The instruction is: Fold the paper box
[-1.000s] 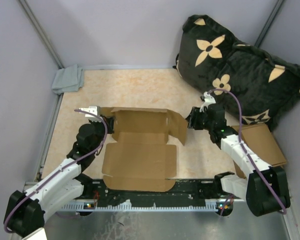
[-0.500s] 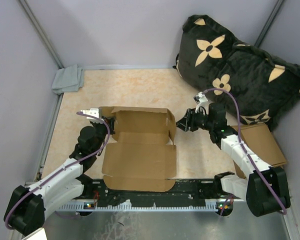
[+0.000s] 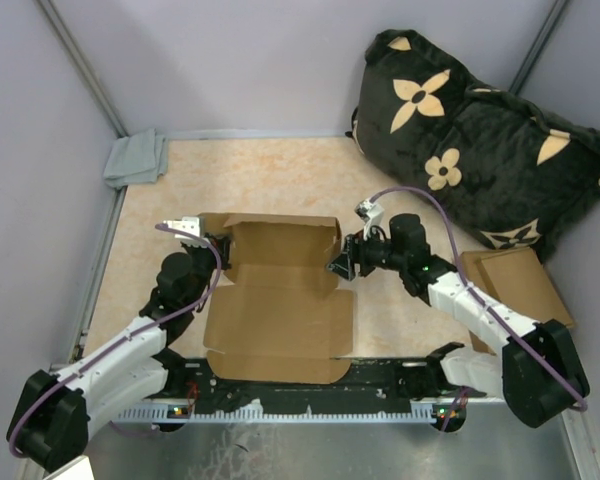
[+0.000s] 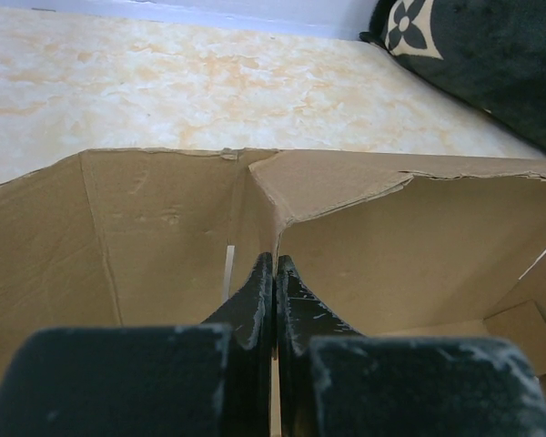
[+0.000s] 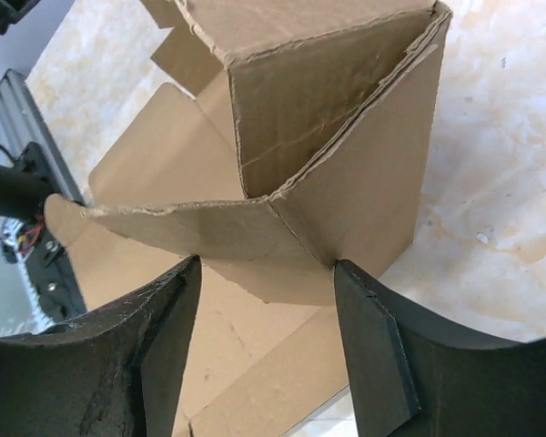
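Located the paper box [image 3: 278,318] on the tan table [image 3: 270,170], toward the near edge, between the two arms. Recorded its near panel flat on the surface and its far part raised into upright walls, with a side flap standing at each end. Plain brown card throughout, unprinted, with edges a little ragged in the wrist views.

Placed the left gripper [image 3: 220,252] at the left end of the raised part. Confirmed jaws pressed together, with fingertips [image 4: 259,300] down in the inner corner between the back wall and the left flap. Cannot tell of any card nipped between them.

Placed the right gripper [image 3: 338,268] at the right end of the raised part. Confirmed jaws apart, with fingers [image 5: 164,346] one on either side of the folded right corner. Card between them, no squeeze evident.

Noted a grey cloth [image 3: 135,158] folded at the far left corner of the table, well apart from the box. Noted a black cushion [image 3: 480,130] with pale flower shapes at the far right, leaning against the wall. Noted a spare card sheet [image 3: 515,285] flat at the right side, just beside the cushion, partly behind the right arm, apart from the box.
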Controlling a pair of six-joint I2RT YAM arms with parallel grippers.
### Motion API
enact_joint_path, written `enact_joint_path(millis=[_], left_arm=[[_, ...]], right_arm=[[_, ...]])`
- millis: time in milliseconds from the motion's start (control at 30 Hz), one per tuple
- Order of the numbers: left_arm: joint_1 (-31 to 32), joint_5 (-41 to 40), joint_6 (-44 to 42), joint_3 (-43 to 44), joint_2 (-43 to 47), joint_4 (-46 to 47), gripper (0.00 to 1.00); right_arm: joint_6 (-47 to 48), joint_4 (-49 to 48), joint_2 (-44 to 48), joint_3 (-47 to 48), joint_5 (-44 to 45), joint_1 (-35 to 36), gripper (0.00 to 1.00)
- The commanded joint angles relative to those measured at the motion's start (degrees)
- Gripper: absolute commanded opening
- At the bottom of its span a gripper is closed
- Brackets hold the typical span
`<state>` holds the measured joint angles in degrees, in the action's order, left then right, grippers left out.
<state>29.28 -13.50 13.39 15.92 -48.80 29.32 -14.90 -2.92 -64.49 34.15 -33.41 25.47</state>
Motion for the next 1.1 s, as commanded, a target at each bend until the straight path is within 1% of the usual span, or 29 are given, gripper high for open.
enact_joint_path(millis=[0,267,500,667,767,933,1067], left_arm=[[0.74,0.15,-1.35,-1.31,0.61,-3.31,0.00],[0.96,0.62,-2.18,-3.04,2.48,-3.03,0.00],[1.11,1.24,-3.02,-3.26,1.39,-3.00,0.00],[1.46,0.15,-3.29,-2.88,0.22,-3.50,0.00],[1.53,0.41,-3.13,-2.42,0.23,-3.85,0.00],[1.81,1.46,-3.47,-2.74,1.16,-3.19,0.00],[1.94,2.69,-4.27,-5.03,1.75,-0.27,0.00]], right_arm=[[1.89,-6.50,2.18,-1.94,7.95,1.24,0.61],[3.00,-17.17,1.36,-4.71,14.82,1.25,0.61],[1.46,-26.82,-3.33,-4.38,10.93,1.32,0.62],[2.02,-25.32,-6.27,-1.88,11.50,2.29,0.61],[2.07,-24.12,-4.69,-2.41,11.54,2.58,0.62],[2.48,-22.48,-0.12,-3.71,11.56,2.56,0.67],[3.96,-21.49,-2.31,-1.70,12.38,2.56,0.66]])
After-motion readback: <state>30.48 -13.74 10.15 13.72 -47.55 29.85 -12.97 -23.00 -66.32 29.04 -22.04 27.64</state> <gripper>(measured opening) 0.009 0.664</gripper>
